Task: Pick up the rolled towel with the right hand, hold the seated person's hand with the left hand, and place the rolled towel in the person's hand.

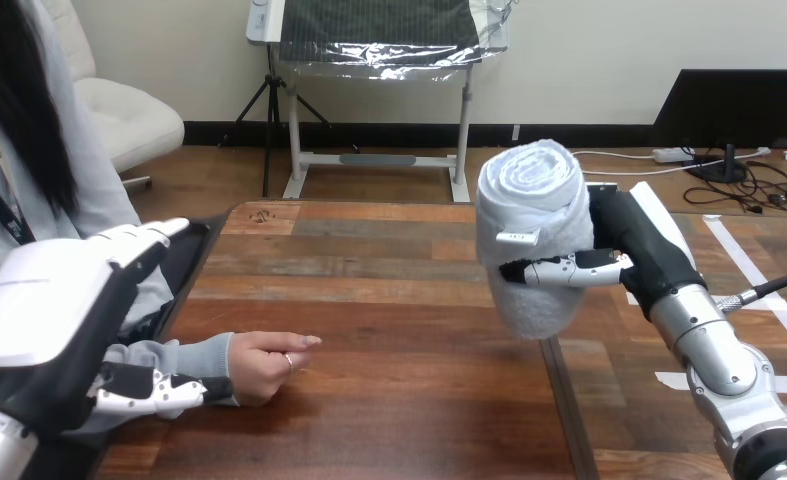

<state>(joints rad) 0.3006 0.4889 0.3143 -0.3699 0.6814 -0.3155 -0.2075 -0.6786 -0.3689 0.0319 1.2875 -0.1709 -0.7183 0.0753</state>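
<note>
Above the tabletop (399, 300) at right, the right hand (609, 262) has its fingers clamped on the lifted towel (534, 200), while the left hand (49, 310), fingers apart beside the person's hand (264, 365), grips nothing yet, leaving holding and handover.

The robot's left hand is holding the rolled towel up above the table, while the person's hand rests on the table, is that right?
Not quite: the right hand holds the rolled towel above the table, as the head view shows. The person's hand does rest on the table.
</note>
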